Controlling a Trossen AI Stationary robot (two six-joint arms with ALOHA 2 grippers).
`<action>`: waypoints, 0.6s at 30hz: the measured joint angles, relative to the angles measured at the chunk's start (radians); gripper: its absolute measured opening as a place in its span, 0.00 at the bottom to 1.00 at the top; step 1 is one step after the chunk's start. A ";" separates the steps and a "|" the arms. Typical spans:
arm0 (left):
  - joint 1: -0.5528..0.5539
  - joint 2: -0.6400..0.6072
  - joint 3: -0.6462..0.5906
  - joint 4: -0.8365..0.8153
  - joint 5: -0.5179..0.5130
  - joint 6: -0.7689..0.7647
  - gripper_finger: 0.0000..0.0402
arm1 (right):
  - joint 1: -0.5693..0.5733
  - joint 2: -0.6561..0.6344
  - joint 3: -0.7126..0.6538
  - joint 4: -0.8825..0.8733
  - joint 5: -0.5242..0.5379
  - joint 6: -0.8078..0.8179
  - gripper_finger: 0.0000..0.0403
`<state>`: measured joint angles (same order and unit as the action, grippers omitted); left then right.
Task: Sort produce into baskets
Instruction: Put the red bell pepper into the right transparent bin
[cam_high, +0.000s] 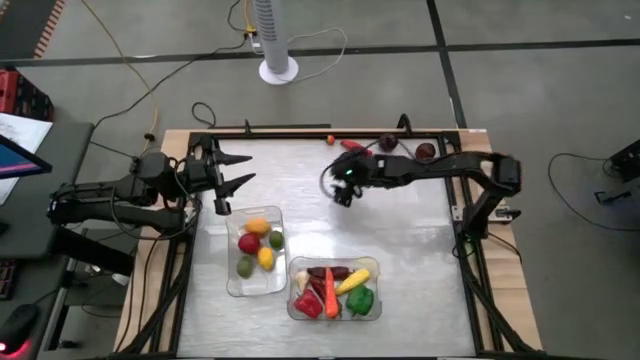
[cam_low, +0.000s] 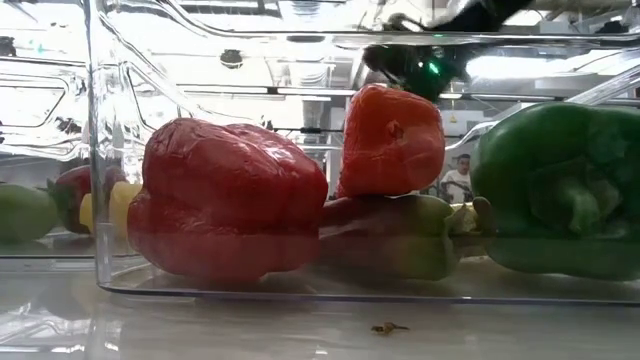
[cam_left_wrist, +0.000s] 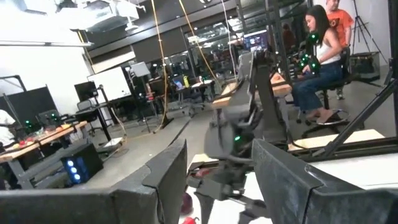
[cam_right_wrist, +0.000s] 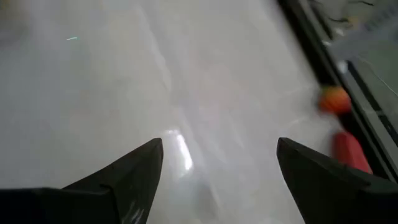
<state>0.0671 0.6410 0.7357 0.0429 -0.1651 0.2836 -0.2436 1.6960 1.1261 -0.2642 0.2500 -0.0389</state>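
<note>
One clear tub (cam_high: 255, 255) holds lemons, limes and a red fruit. The other tub (cam_high: 335, 290) holds peppers and a chilli. The right gripper (cam_high: 343, 192) hangs open and empty. The left gripper (cam_high: 238, 170) waits, open too.

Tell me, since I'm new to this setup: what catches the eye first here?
Two clear baskets sit at the table's near side, the left basket holding lemons and limes, the right basket peppers and chillies. The right gripper hovers open and empty mid-table. A few loose pieces remain along the far edge.
</note>
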 joint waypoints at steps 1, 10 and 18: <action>0.000 0.000 0.000 0.000 -0.002 0.000 0.42 | -0.029 -0.019 -0.058 0.049 0.000 0.005 0.85; 0.000 0.000 0.000 -0.011 -0.028 -0.008 0.42 | -0.236 -0.073 -0.472 0.611 0.015 0.030 0.84; 0.000 0.000 0.000 -0.030 -0.044 -0.019 0.42 | -0.362 -0.058 -0.501 0.742 -0.002 -0.043 0.84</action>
<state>0.0673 0.6411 0.7357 0.0125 -0.2092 0.2646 -0.6061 1.6377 0.6255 0.4777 0.2482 -0.0819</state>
